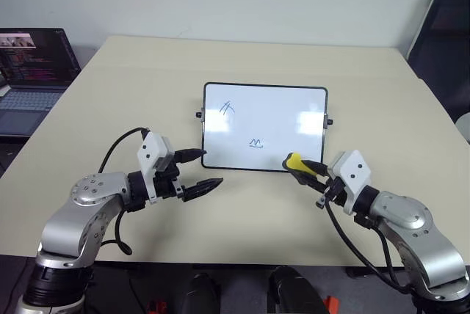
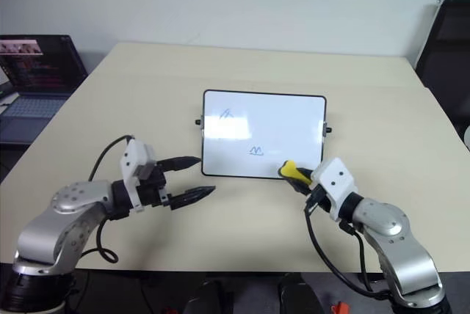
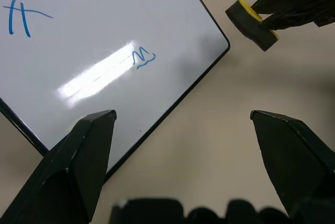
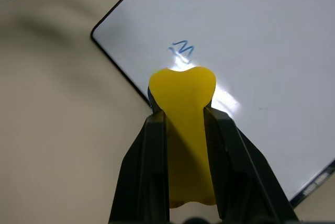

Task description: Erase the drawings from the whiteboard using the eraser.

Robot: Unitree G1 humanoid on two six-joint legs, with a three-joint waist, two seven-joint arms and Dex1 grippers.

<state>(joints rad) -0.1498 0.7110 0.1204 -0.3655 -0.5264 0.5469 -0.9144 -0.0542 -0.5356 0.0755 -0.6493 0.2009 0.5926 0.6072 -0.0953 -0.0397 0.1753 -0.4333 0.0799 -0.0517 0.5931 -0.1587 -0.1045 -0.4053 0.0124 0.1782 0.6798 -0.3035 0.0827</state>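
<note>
So: beige table (image 1: 147,94) carries the whiteboard (image 1: 279,108) propped up near its middle, black frame, knob on each side. Laptop (image 1: 33,72) sits open off the table's left edge, dark chair (image 1: 444,28) behind the right corner.

Two blue drawings visible on the board: a crossed-stroke mark (image 1: 228,108) toward the upper left, a small zigzag (image 1: 255,142) near the front edge.

Left gripper (image 1: 208,169) hovers just off the board's front-left corner, fingers spread wide with nothing between them. Its wrist view confirms the gap and also catches the other arm's fingertips holding the eraser past the board's corner.

Right gripper (image 1: 299,167) is at the board's front-right edge, fingers clamped on the eraser (image 1: 294,161). Head views show it as a yellow lump with a dark side. Right wrist view shows more: yellow block squeezed between both fingers (image 4: 149,156), tip bulging out, just beside the zigzag (image 4: 181,50).
</note>
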